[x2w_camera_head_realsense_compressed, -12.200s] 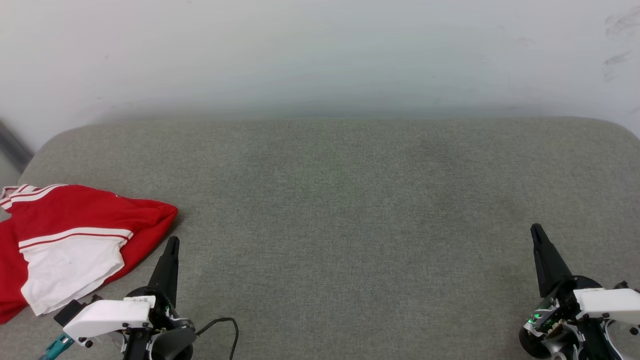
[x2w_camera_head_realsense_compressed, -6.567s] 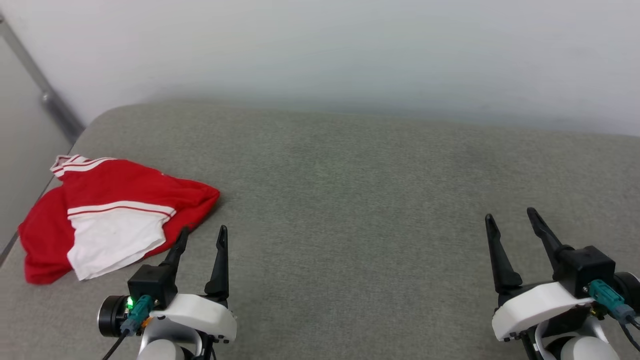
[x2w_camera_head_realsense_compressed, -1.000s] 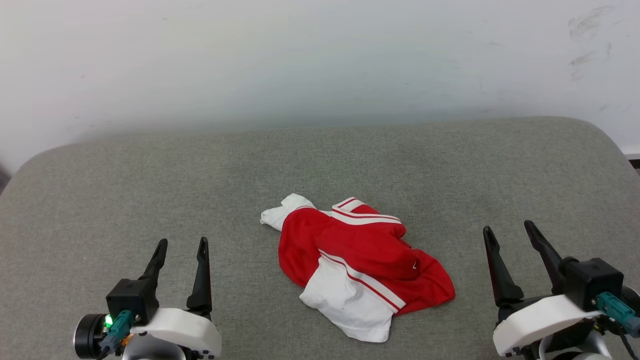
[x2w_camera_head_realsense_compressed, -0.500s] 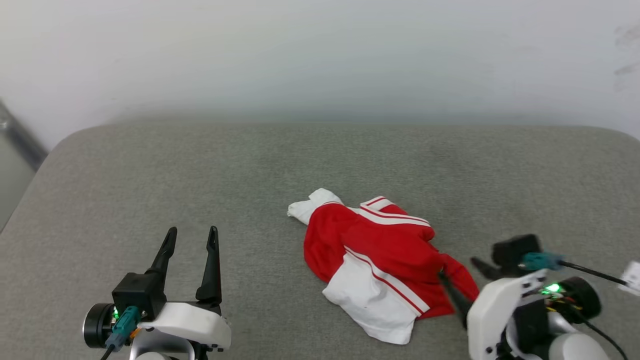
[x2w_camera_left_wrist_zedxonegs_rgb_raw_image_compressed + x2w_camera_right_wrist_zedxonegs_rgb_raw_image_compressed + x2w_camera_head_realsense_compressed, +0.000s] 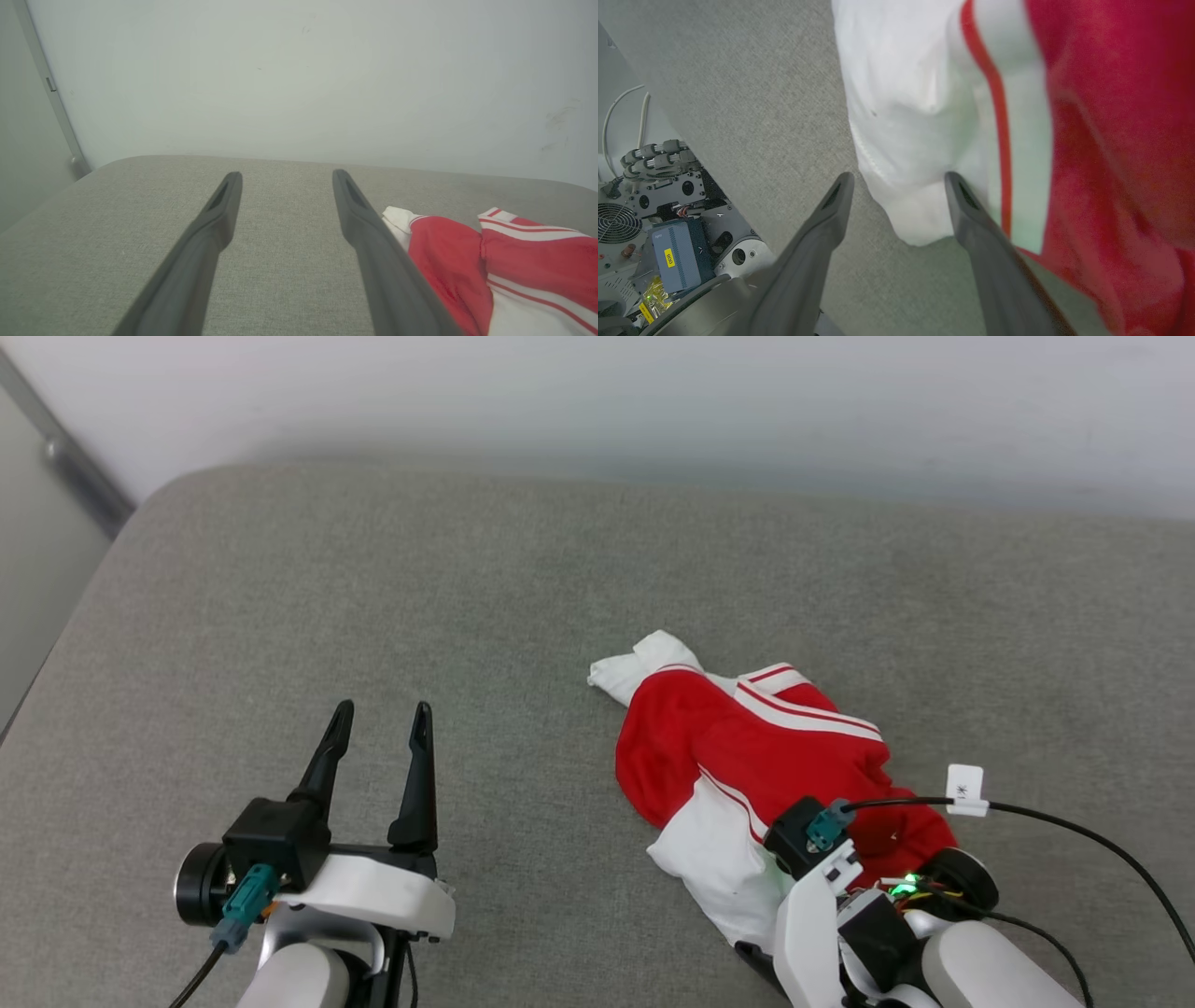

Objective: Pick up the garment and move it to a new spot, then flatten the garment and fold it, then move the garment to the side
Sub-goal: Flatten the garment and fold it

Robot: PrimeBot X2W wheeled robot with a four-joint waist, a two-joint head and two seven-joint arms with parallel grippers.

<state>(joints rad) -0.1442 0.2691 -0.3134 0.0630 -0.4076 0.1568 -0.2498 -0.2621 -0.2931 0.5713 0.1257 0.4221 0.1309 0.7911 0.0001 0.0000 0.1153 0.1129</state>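
Observation:
The garment (image 5: 747,747) lies crumpled on the grey cushion, right of centre: red body, white sleeves, red-white striped trim. Its print is hidden. My right arm's wrist (image 5: 822,868) hangs over the garment's near end, pointing down, and covers one of its own fingers in the head view. In the right wrist view my right gripper (image 5: 899,179) is open, its fingertips straddling the near edge of a white sleeve (image 5: 915,102), with red cloth (image 5: 1111,140) to the right. My left gripper (image 5: 378,719) is open and empty, left of the garment and apart from it; the left wrist view shows the gripper (image 5: 287,177) with the garment (image 5: 514,261) at the right.
The grey cushioned surface (image 5: 373,569) runs back to a pale wall (image 5: 653,392); its left edge drops off by a grey strip (image 5: 65,457). A black cable with a white tag (image 5: 965,789) arcs over the garment. The robot's base electronics (image 5: 668,233) sit beyond the near edge.
The head camera has shifted. My right arm has turned over and come down over the garment's near end. The left gripper stays open; the garment lies as before.

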